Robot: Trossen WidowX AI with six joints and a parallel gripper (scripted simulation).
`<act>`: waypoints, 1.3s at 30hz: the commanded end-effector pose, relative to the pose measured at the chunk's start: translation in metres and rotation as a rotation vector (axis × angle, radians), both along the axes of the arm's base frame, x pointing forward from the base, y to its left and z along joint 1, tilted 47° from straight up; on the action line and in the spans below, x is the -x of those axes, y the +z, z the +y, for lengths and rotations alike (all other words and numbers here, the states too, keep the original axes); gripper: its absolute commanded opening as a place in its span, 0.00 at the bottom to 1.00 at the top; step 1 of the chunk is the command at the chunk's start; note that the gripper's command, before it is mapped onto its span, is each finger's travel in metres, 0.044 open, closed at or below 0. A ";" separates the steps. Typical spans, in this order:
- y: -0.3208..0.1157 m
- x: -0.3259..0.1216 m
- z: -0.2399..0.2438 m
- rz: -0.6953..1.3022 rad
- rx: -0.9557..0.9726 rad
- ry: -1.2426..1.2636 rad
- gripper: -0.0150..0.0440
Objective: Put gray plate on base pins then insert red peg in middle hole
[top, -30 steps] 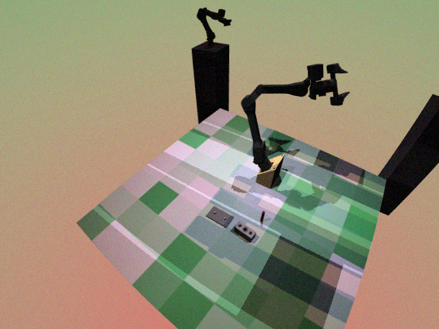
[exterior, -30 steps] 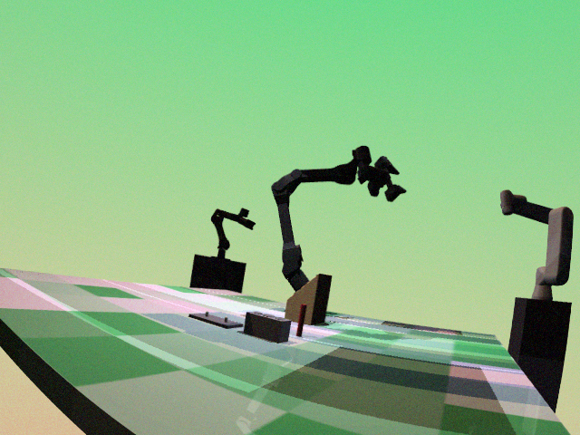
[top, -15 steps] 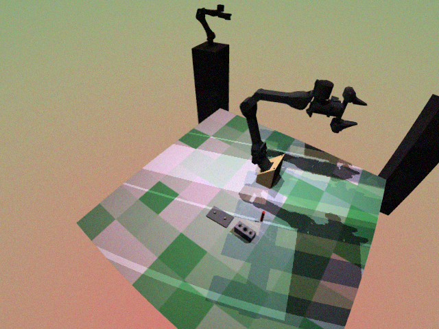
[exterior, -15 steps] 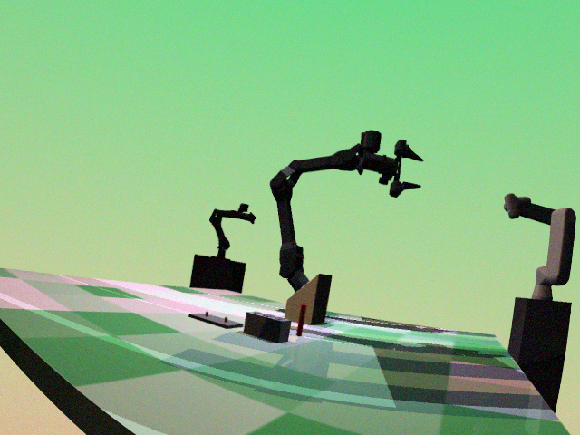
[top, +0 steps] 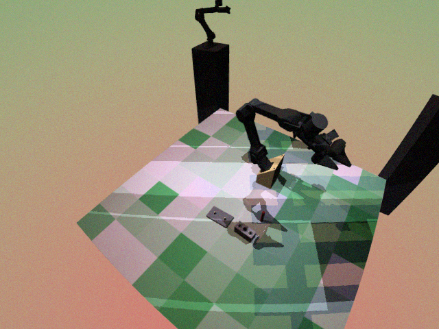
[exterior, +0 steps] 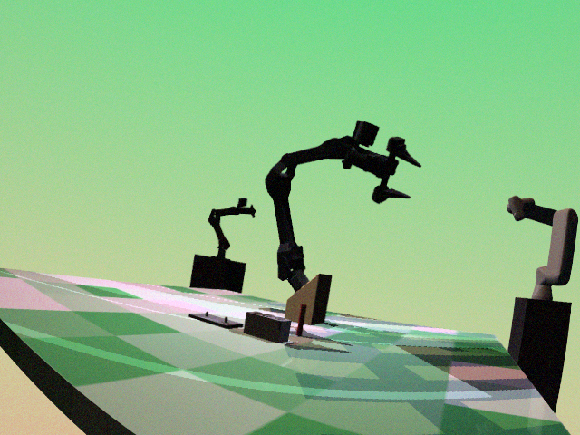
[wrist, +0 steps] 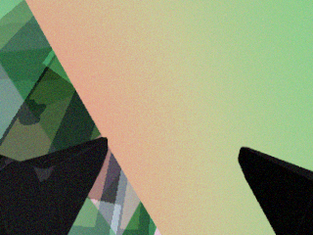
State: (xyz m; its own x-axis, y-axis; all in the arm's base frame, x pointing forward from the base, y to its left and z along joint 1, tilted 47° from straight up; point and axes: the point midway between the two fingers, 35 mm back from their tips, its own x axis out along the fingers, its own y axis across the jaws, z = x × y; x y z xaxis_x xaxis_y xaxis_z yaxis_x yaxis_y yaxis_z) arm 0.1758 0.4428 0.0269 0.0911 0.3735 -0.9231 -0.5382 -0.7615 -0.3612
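At left on a tilted, green-and-pink checkered surface (top: pixel 182 255) (exterior: pixel 102 362) (wrist: pixel 59 83), the flat base (top: pixel 219 216) (exterior: pixel 215 320) lies with its two pins pointing up and bare. Behind it, a small black arm (top: pixel 206 29) (exterior: pixel 217 229) stands on a dark pedestal (top: pixel 210 81) (exterior: pixel 217 272). Just beside the base, to its right, sits the gray plate (top: pixel 243 234) (exterior: pixel 266 327), a thick block showing three round holes along its top, off the pins. Next comes the red peg (top: pixel 262 216) (exterior: pixel 301 320), upright near the plate and outside its middle hole. From a tan wedge mount (top: pixel 265 178) (exterior: pixel 322 299) behind the peg, the large black arm (top: pixel 271 109) (exterior: pixel 283 210) rises and bends over to the right. Its jaws (top: pixel 343 166) (exterior: pixel 415 181) hang high in the air, spread wide with nothing between them, well apart from plate and peg. At far right, another dark pedestal (top: pixel 411 155) (exterior: pixel 538 337) stands beyond the surface, carrying a gray-brown arm (exterior: pixel 562 247) seen in the exterior view.
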 end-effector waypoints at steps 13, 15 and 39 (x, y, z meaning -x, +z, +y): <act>-0.031 -0.160 -0.219 -0.073 0.607 -0.860 1.00; -0.029 -0.171 -0.250 -0.087 0.690 -0.954 1.00; -0.059 -0.190 -0.412 -0.149 1.002 -1.240 1.00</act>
State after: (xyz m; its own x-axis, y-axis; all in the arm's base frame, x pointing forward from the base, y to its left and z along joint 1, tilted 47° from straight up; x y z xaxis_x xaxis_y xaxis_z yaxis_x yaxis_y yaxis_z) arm 0.3647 0.0342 -0.0273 -0.0464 -0.7174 -0.6951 -0.9816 0.1618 -0.1015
